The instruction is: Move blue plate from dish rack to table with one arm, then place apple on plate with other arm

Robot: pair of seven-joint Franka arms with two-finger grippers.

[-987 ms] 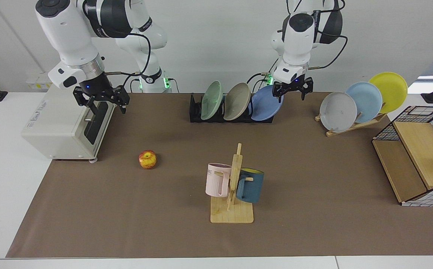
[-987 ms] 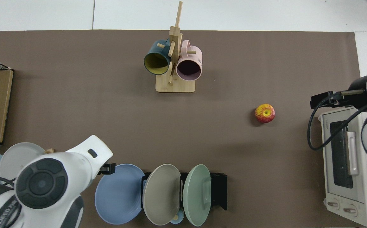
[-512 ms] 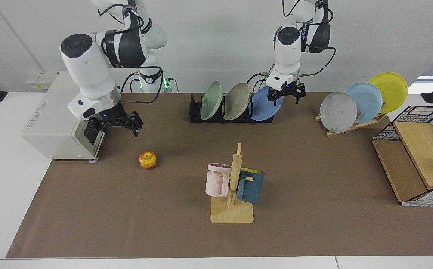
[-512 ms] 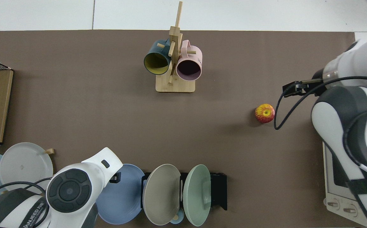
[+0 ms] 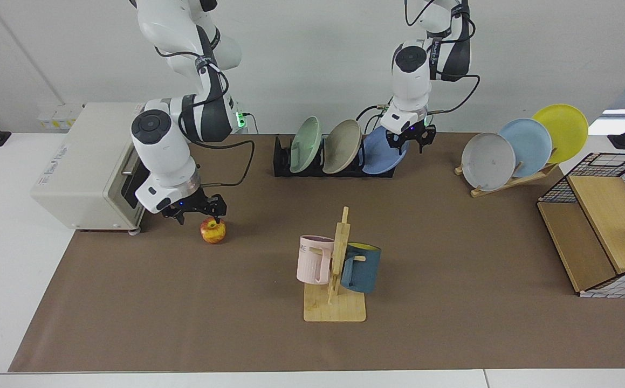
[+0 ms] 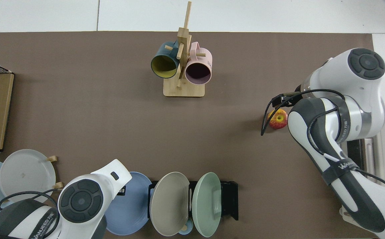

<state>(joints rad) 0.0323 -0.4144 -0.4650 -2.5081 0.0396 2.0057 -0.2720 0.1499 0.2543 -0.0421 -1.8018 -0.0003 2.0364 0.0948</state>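
Your blue plate (image 5: 381, 152) leans in the rack (image 5: 282, 161) at the far side. It looks stiff and probably slick, so take its upper rim. The left gripper (image 5: 411, 139) hangs spread there; the right gripper (image 5: 199, 211) hangs spread over the apple (image 5: 213, 230).
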